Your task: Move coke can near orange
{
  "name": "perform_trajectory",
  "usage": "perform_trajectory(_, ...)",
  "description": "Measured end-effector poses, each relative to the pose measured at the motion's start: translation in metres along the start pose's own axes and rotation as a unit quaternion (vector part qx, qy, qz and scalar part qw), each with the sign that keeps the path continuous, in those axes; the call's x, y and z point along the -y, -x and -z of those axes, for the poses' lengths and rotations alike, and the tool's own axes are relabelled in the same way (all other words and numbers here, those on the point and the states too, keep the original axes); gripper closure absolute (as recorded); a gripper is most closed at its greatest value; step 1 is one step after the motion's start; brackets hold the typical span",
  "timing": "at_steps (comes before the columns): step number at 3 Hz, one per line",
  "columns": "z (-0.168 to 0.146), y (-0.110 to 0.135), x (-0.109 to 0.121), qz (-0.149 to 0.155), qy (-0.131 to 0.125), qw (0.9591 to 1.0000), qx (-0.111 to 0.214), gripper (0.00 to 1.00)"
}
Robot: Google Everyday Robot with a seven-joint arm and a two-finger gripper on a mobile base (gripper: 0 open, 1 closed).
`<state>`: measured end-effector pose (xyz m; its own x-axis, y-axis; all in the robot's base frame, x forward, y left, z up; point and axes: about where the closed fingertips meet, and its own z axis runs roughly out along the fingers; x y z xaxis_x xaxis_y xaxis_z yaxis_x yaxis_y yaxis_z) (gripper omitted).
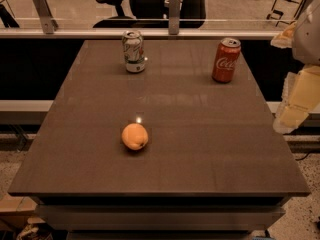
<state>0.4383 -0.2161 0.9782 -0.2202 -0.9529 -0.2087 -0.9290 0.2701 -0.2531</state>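
Where the coke can (226, 60) stood: upright on the far right part of the table (200, 149), near the back edge and well apart from the orange (135, 136), which lay nearer me and left of centre.
Gripper (291, 109): it hung off the table's right side, touching nothing. It was fully open, and I saw nothing held in it.
Coke can, handling: I could not tell whether it was full or empty, so I could not judge its weight. I took the thin aluminium wall to be smooth, a little slippery, and likely to dent under a hard squeeze.
Coke can, hold: I judged mid-body best, across the round wall below the silver top, to keep it upright.
Orange: round, so I judged a knock might set it rolling.
White-and-green can (133, 50): it stood at the back left, well clear of the line from coke can to orange.
Edges: the coke can stood near the right edge, and a rail (150, 33) ran behind the back edge.
Open room: bare tabletop lay between coke can and orange, and just right of the orange.
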Motion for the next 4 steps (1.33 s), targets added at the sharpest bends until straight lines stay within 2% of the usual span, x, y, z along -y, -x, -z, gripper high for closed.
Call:
perform_trajectory(2,0.002,0.0,0.004,-0.005,-0.007,0.9999,0.008,0.0)
perform_trajectory(3,0.007,-0.001,0.013,-0.019,-0.022,0.9993,0.025,0.0)
perform_trajectory(4,0.016,-0.011,0.026,-0.047,-0.047,0.9968,0.044,0.0)
